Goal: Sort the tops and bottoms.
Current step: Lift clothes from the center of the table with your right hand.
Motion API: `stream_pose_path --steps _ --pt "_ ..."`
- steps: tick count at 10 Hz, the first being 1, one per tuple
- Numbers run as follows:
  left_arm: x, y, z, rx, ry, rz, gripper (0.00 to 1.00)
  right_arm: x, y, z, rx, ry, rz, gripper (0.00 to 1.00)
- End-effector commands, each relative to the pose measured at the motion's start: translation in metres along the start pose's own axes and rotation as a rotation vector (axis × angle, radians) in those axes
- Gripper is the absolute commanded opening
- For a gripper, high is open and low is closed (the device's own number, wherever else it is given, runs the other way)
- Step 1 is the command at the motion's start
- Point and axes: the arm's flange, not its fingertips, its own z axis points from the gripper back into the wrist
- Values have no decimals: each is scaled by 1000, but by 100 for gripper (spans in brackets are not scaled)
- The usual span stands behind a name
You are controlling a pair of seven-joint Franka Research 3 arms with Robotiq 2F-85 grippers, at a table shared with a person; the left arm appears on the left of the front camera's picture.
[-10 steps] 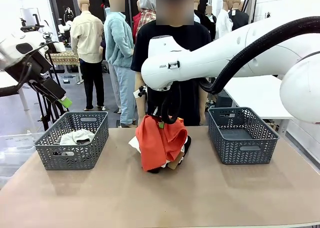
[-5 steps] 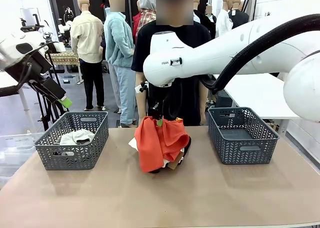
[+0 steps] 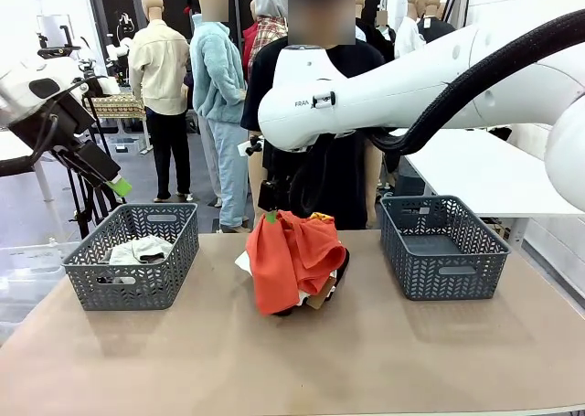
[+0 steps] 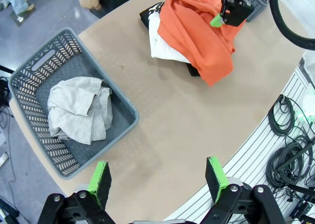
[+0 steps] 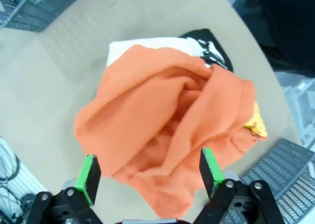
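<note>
An orange-red top [image 3: 291, 256] lies crumpled on a pile at the table's middle, a yellow cloth peeking out from under it at one edge. Under it is a white top [image 5: 140, 48] with black print [image 5: 212, 46]. A strip of black cloth [image 4: 193, 70] pokes out beneath; I cannot tell whether it is the bottoms. My right gripper [image 3: 271, 217] hangs just above the pile, open [image 5: 149, 169], with nothing between its fingers. My left gripper [image 3: 117, 186] is open, high at the far left above the left basket [image 4: 158, 177].
The grey left basket [image 3: 91, 288] holds a pale crumpled garment [image 4: 81, 108]. The grey right basket [image 3: 443, 274] looks empty. A person stands behind the pile at the far edge. Bare tabletop runs along the near side.
My right gripper has opened and let go of the orange-red top, then lifted slightly. The top has slumped onto the pile. The left arm has not moved.
</note>
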Motion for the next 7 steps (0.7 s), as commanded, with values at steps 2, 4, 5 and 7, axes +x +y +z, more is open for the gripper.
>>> stream_pose_path --steps 2,4,5,7 --pt "1 0 2 -2 4 5 100 0 -5 -27 -23 22 -45 100" --pt "1 0 2 -2 4 5 100 7 -13 -39 -28 61 -38 100" --pt "1 0 2 -2 4 5 100 11 -15 -41 -47 75 -33 100" --pt "1 0 2 -2 4 5 100 18 -16 -54 -7 136 -30 100"
